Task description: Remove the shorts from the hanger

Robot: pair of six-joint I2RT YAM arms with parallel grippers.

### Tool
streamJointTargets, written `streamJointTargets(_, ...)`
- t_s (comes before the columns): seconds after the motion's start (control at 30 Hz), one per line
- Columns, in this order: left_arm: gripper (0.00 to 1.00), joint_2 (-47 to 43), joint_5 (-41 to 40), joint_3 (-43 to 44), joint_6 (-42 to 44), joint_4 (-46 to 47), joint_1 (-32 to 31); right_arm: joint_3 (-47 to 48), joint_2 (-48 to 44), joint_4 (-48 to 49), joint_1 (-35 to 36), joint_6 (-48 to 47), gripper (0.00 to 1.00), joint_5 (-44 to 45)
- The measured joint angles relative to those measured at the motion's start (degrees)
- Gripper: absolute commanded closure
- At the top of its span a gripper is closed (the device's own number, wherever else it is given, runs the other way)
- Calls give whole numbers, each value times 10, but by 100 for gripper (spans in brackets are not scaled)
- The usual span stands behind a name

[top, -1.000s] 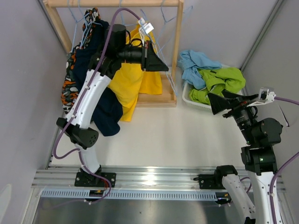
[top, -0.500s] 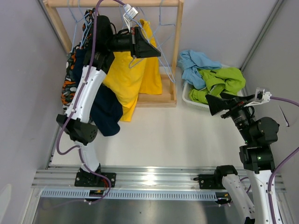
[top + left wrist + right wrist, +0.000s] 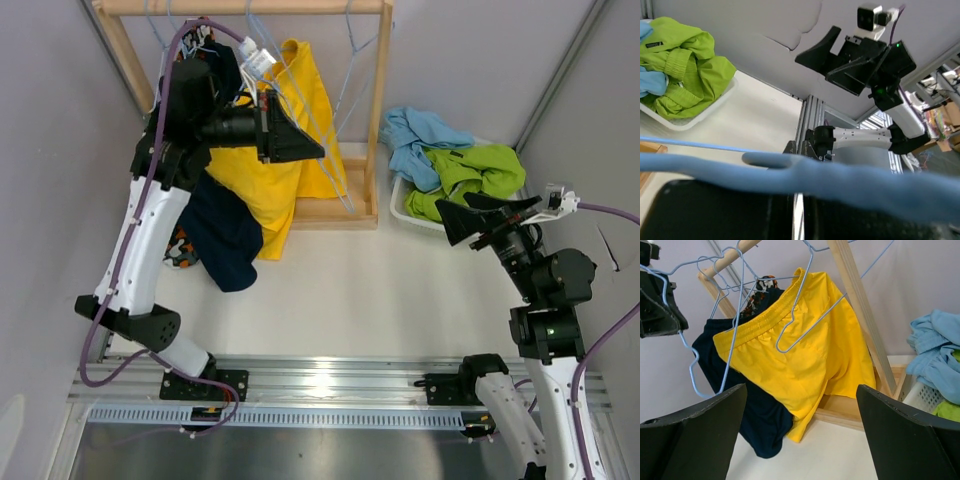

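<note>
Soft matt cloth yellow shorts (image 3: 805, 360), bare pale wood rack (image 3: 851, 285), smooth blue wire hanger (image 3: 850, 182), white plastic basket (image 3: 695, 116)

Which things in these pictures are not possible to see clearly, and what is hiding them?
Camouflage shorts: top view, the left arm covers most; right wrist view, navy shorts hide nearly all.
Left tool gripping the hanger: left wrist view, blurred, too near the lens.
Basket bottom: top view, green shorts and blue shorts cover it.

Overhead camera looks down over everything; left wrist faces the basket (image 3: 695, 116), right wrist the yellow shorts (image 3: 830, 355).
</note>
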Motion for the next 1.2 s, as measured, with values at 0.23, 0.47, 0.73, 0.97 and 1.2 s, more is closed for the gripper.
streamJointTargets(0.23,100,10,-167,7,126,-132,-158,36,21,-4,3,0,1,-20)
streamJointTargets(0.47,100,54,-310,10,178,-213,-177,47,-7,-30,4,-15,1,-32)
streamJointTargets(0.73,99,55,-289,9,233,-255,-346,155,110,-33,5,-47,0,-119)
streamJointTargets(0.97,99,-22,-251,-64,235,-252,-444,217,240,-27,5,-48,0,-138)
streamJointTargets(1.2,99,-120,-237,-84,221,-230,-441,182,241,6,5,-19,1,-135)
